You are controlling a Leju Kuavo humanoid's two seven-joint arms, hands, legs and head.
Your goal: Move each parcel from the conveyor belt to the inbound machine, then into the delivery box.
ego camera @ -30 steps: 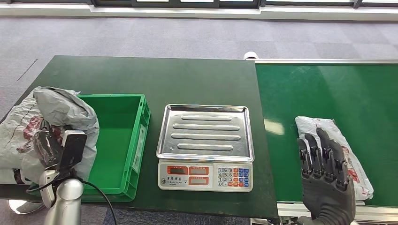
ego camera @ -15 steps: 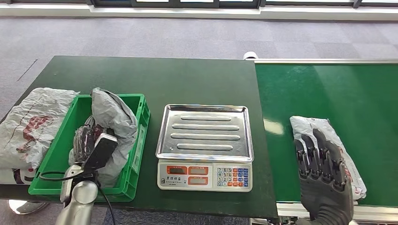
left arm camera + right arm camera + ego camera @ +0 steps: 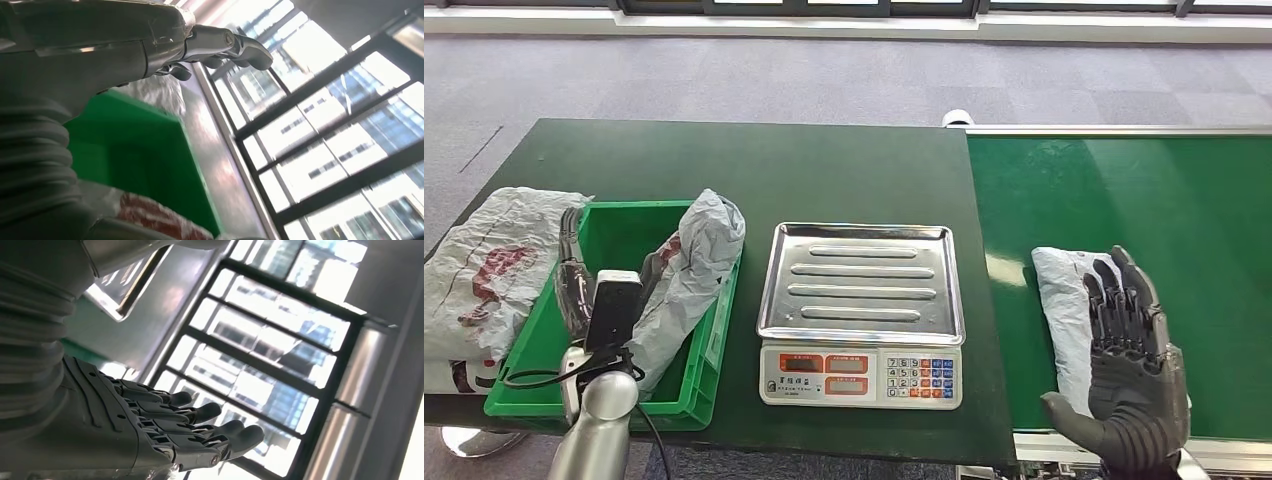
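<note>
Within the last second a grey parcel (image 3: 689,275) has been carried by the left robot hand (image 3: 576,290) from beside the green box (image 3: 717,330) into it, where it is now draped against the wall nearest the scale (image 3: 861,312). Whether it is gripped or released cannot be told. The next parcel (image 3: 1069,315) lies on the conveyor belt (image 3: 1124,190), with the right robot hand (image 3: 1129,340) spread wide and empty over it.

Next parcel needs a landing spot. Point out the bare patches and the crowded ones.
Free: the steel scale tray, bare; the dark green table behind the scale and crate; the green conveyor belt beyond the grey bagged parcel. Crowded: the green plastic crate, holding a crumpled grey bag and the left hand; another bag borders its left side.
</note>
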